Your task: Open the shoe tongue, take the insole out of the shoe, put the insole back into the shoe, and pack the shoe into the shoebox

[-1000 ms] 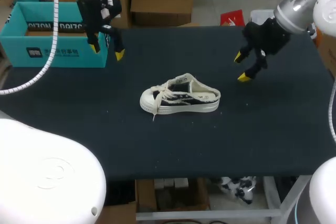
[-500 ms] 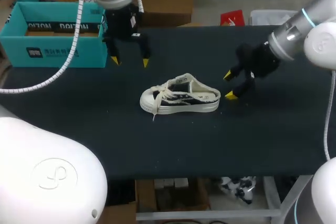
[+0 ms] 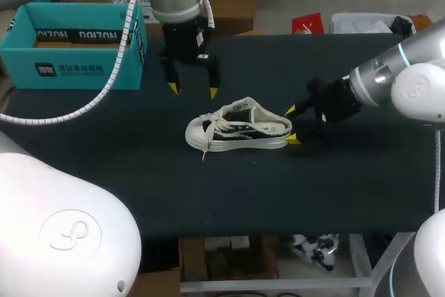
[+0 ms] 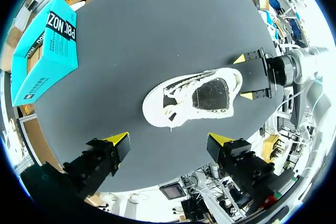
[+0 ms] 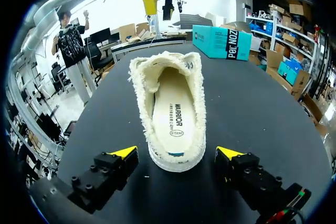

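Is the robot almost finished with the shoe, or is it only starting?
Only starting, it looks. Nothing is done yet: the shoe lies on the table, outside the teal shoebox, insole inside. Both grippers hold nothing: the right gripper is open at the heel, the left gripper open above the shoe. Left: tongue, insole out and back, packing.

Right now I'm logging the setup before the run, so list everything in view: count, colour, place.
canvas lace-up shoe: 1, cream and black, mid-table, resting on its sole.
fabric insole: 1, cream, inside the shoe.
cardboard shoebox: 1, teal, far left of the table.
cloth-covered table: 1, black, under everything.
left arm: 1, silver and black, yellow-tipped jaws open above the table beyond the shoe.
right arm: 1, silver and black, yellow-tipped jaws open either side of the shoe's heel, not touching it.
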`<move>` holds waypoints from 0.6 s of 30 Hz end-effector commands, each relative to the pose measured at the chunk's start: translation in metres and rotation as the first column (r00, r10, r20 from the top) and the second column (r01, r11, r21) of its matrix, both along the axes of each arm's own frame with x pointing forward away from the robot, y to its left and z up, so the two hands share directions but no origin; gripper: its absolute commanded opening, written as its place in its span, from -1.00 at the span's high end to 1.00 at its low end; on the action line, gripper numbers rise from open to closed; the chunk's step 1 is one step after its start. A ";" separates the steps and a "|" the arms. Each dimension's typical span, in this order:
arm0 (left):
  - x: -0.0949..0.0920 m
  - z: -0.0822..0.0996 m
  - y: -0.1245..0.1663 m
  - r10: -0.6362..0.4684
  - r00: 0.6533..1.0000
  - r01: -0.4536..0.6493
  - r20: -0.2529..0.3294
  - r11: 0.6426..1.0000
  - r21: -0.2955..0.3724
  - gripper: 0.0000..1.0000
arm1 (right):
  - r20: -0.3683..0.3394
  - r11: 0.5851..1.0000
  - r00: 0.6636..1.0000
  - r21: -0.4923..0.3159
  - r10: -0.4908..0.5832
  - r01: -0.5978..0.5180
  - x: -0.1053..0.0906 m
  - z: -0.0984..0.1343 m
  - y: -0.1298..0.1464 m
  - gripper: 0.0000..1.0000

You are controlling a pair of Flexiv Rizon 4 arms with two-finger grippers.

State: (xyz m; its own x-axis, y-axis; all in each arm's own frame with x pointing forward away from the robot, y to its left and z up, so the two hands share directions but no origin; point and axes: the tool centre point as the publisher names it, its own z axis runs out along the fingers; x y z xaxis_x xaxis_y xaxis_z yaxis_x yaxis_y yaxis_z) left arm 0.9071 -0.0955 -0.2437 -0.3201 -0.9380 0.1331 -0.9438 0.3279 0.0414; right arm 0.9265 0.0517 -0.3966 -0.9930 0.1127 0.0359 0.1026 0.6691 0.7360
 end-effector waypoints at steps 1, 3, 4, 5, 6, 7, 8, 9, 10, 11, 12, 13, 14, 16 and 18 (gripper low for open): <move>0.005 -0.005 -0.008 -0.003 1.000 0.003 -0.011 1.000 0.009 -1.00 | -0.013 1.000 1.000 0.014 0.016 -0.016 0.006 -0.004 0.004 -1.00; 0.006 -0.008 -0.010 -0.004 1.000 0.004 -0.014 1.000 0.009 -1.00 | -0.015 1.000 1.000 0.020 0.017 -0.017 0.006 -0.004 0.006 -1.00; 0.007 -0.009 -0.011 -0.004 1.000 0.004 -0.016 1.000 0.009 -1.00 | -0.013 0.999 1.000 0.029 0.022 -0.021 0.006 -0.005 0.007 -1.00; 0.007 -0.010 -0.012 -0.004 1.000 0.004 -0.017 1.000 0.010 -1.00 | -0.010 0.999 1.000 0.038 0.024 -0.024 0.006 -0.005 0.008 -1.00; 0.008 -0.011 -0.013 -0.004 1.000 0.005 -0.020 1.000 0.012 -1.00 | -0.010 0.999 1.000 0.039 0.025 -0.025 0.005 -0.005 0.010 -1.00; 0.008 -0.012 -0.014 -0.005 1.000 0.005 -0.021 1.000 0.013 -1.00 | -0.006 0.998 1.000 0.048 0.028 -0.028 0.005 -0.005 0.011 -1.00; 0.009 -0.012 -0.015 -0.006 1.000 0.006 -0.022 1.000 0.013 -1.00 | -0.006 0.998 1.000 0.049 0.028 -0.028 0.004 -0.005 0.012 -1.00; 0.009 -0.012 -0.015 -0.007 1.000 0.007 -0.023 1.000 0.012 -1.00 | -0.006 0.998 1.000 0.050 0.027 -0.027 0.004 -0.006 0.013 -1.00; 0.009 -0.012 -0.016 -0.008 1.000 0.008 -0.024 1.000 0.010 -1.00 | -0.005 0.998 1.000 0.056 0.027 -0.027 0.004 -0.007 0.014 -1.00; 0.009 -0.013 -0.016 -0.011 1.000 0.011 -0.026 1.000 0.007 -1.00 | -0.007 0.998 1.000 0.058 0.028 -0.027 0.004 -0.008 0.015 -1.00; 0.010 -0.013 -0.017 -0.012 1.000 0.012 -0.028 1.000 0.005 -1.00 | -0.012 0.998 1.000 0.062 0.026 -0.025 0.004 -0.009 0.017 -1.00; 0.010 -0.014 -0.017 -0.012 1.000 0.012 -0.029 1.000 0.004 -1.00 | -0.015 0.997 0.999 0.066 0.028 -0.027 0.005 -0.011 0.018 -1.00; 0.011 -0.014 -0.017 -0.012 1.000 0.012 -0.029 1.000 0.004 -1.00 | -0.016 0.997 0.999 0.067 0.029 -0.028 0.005 -0.012 0.020 -1.00; 0.012 -0.015 -0.018 -0.011 1.000 0.011 -0.029 1.000 0.003 -1.00 | -0.023 0.997 0.999 0.071 0.031 -0.030 0.006 -0.015 0.023 -1.00; 0.014 -0.016 -0.018 -0.011 0.999 0.011 -0.031 1.000 0.001 -1.00 | -0.026 0.997 0.999 0.076 0.035 -0.033 0.008 -0.019 0.026 -1.00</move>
